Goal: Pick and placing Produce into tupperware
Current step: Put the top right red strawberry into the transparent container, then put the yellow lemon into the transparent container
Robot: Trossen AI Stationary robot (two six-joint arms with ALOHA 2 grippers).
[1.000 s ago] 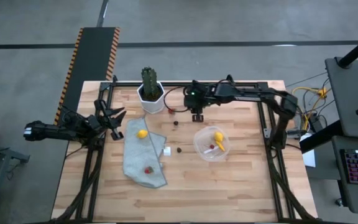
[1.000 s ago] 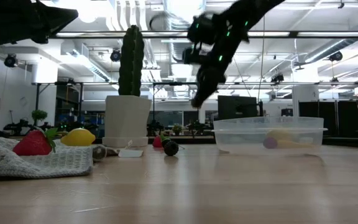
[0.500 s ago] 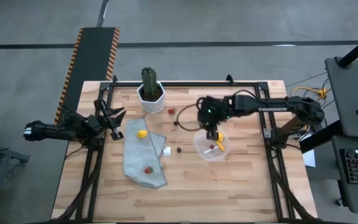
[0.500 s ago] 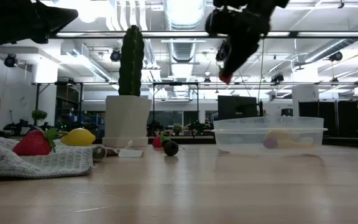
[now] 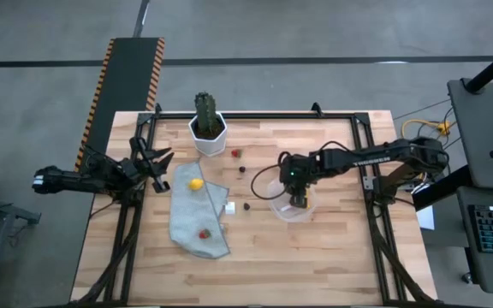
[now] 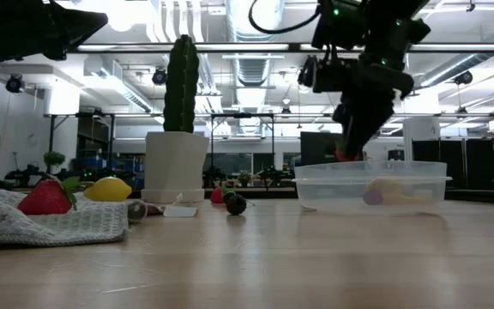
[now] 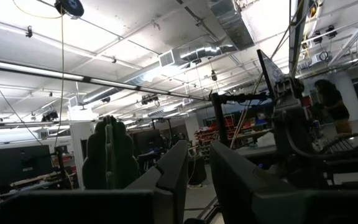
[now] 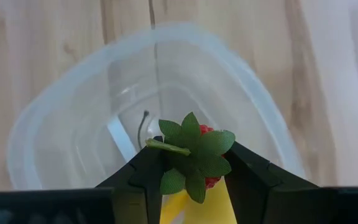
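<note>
My right gripper [image 5: 298, 200] stands over the round clear tupperware [image 5: 278, 208], shut on a red strawberry with green leaves [image 8: 194, 152]. In the low view the gripper [image 6: 348, 153] reaches down to the tub's rim [image 6: 371, 169]. A yellow lemon-like piece [image 6: 388, 187] and a small purple piece [image 6: 372, 196] lie in the tub. My left gripper [image 5: 157, 162] is open and empty, held high at the table's left edge. A lemon [image 5: 195, 183] and a strawberry [image 5: 203, 233] rest on a grey cloth [image 5: 197, 216]. My right gripper pinches the strawberry between its two fingers, one on each side of the fruit below the leafy top [image 8: 209, 182]. The fingers come from above, pointing down. The strawberry is lifted clear, at the tub's rim, with its leaves toward the wrist.
A cactus in a white pot [image 5: 206, 128] stands at the far edge. A red berry [image 5: 235, 154], two dark berries [image 5: 242, 168] [image 5: 246, 205] and a white cube [image 5: 229, 207] lie on the wood between the cloth and the tub.
My right gripper, shut on the strawberry, has gone from beside the cactus pot toward the table's near and right edges, over the tub, and down to its rim. The strawberry has stayed in its hold.
</note>
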